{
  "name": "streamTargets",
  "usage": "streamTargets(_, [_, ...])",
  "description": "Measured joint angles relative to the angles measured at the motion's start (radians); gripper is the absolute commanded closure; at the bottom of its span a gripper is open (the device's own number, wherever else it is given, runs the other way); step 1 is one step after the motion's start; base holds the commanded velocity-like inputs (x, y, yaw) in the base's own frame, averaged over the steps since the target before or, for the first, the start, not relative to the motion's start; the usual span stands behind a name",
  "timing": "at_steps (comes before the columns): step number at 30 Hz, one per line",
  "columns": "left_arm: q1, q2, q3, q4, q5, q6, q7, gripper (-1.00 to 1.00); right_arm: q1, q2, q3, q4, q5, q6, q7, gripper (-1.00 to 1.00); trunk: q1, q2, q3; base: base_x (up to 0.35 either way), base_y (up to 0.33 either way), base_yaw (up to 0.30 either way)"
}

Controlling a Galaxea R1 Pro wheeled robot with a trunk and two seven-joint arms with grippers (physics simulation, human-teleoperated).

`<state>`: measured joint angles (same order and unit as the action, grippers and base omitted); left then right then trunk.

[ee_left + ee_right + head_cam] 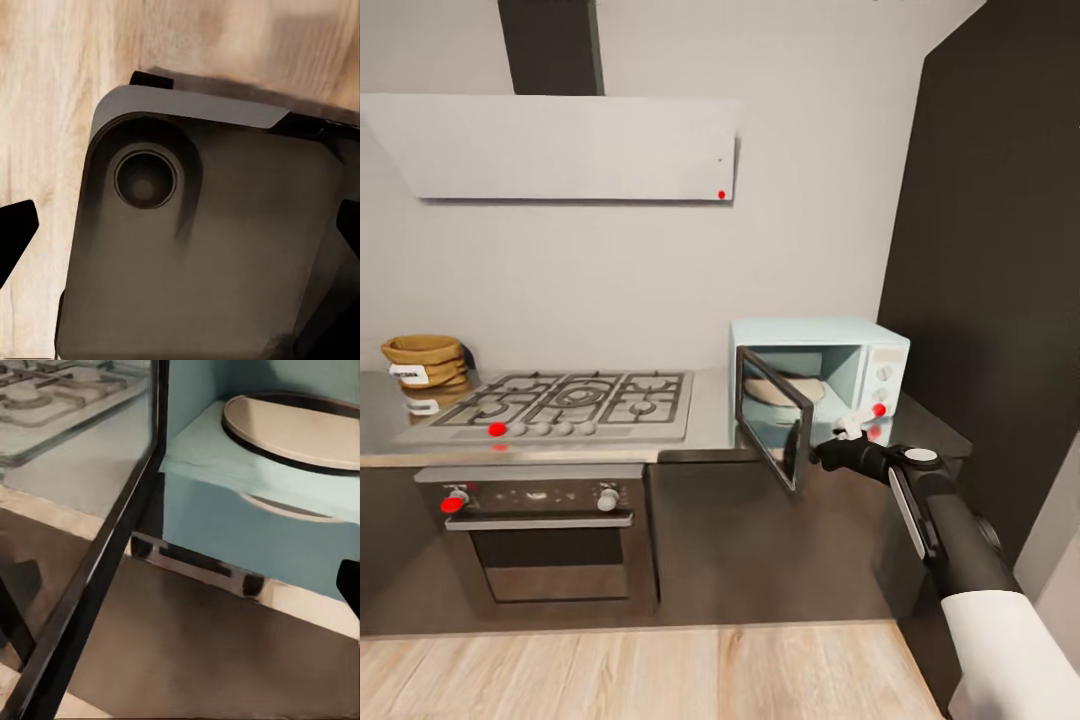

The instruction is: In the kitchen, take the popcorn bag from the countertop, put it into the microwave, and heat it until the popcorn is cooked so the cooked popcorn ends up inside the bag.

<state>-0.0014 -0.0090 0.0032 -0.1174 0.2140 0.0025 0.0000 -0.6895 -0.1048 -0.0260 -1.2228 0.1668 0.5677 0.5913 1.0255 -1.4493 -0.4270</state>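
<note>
From the head, the small mint-blue microwave [820,375] stands door open, the right hand [847,432] at its front — whether its fingers are apart I cannot tell; the squat brown burlap popcorn bag [426,361] sits well apart on the grey worktop [705,430]. Left wrist: dark robot body over wood floor [45,112], fingers apart. Right wrist: the round pale turntable [296,427] lies bare — so fetching the bag probably comes next.

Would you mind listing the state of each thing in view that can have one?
microwave: door open, turntable bare, no bag inside.
popcorn bag: upright on the countertop, left of the gas hob.
oven: door shut.
right gripper: beside the open door, holding nothing that I can see.
</note>
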Motion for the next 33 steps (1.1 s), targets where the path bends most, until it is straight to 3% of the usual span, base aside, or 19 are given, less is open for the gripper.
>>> streamTargets(8, [0.0, 0.0, 0.0, 0.0, 0.0, 0.0, 0.0, -1.0, 0.0, 0.001, -0.002, 0.0, 0.0, 0.0, -0.003, -1.0, 0.0, 0.0, 0.0, -0.248, 0.232, 0.0])
streamTargets(13, [0.0, 0.0, 0.0, 0.0, 0.0, 0.0, 0.0, -1.0, 0.0, 0.003, -0.071, -0.001, -0.002, 0.001, -0.002, -1.0, 0.0, 0.0, 0.0, -0.247, 0.231, 0.0])
streamTargets(23, [0.0, 0.0, 0.0, 0.0, 0.0, 0.0, 0.0, -1.0, 0.0, 0.005, -0.085, -0.001, -0.001, 0.002, -0.004, -1.0, 0.0, 0.0, 0.0, -0.175, 0.187, 0.0])
streamTargets(25, [0.0, 0.0, 0.0, 0.0, 0.0, 0.0, 0.0, -1.0, 0.0, 0.003, -0.111, 0.006, 0.0, 0.002, -0.008, -1.0, 0.0, 0.0, 0.0, -0.017, 0.02, 0.0])
streamTargets(27, [0.0, 0.0, 0.0, 0.0, 0.0, 0.0, 0.0, -1.0, 0.0, 0.001, -0.161, 0.019, 0.004, 0.0, -0.026, -1.0, 0.0, 0.0, 0.0, -0.005, 0.006, 0.0])
streamTargets(28, [0.0, 0.0, 0.0, 0.0, 0.0, 0.0, 0.0, -1.0, 0.0, 0.0, -0.195, 0.058, 0.015, -0.002, -0.057, -1.0, 0.0, 0.0, 0.0, -0.002, 0.002, 0.0])
streamTargets(30, [0.0, 0.0, 0.0, 0.0, 0.0, 0.0, 0.001, -1.0, 0.0, 0.0, -0.217, 0.136, 0.029, -0.006, -0.103, -1.0, 0.0, 0.0, 0.0, -0.001, 0.001, 0.0])
streamTargets(33, [0.0, 0.0, 0.0, 0.0, 0.0, 0.0, 0.001, -1.0, 0.0, 0.0, -0.228, 0.386, 0.089, -0.043, -0.22, -1.0, 0.0, 0.0, 0.0, 0.0, 0.0, 0.0])
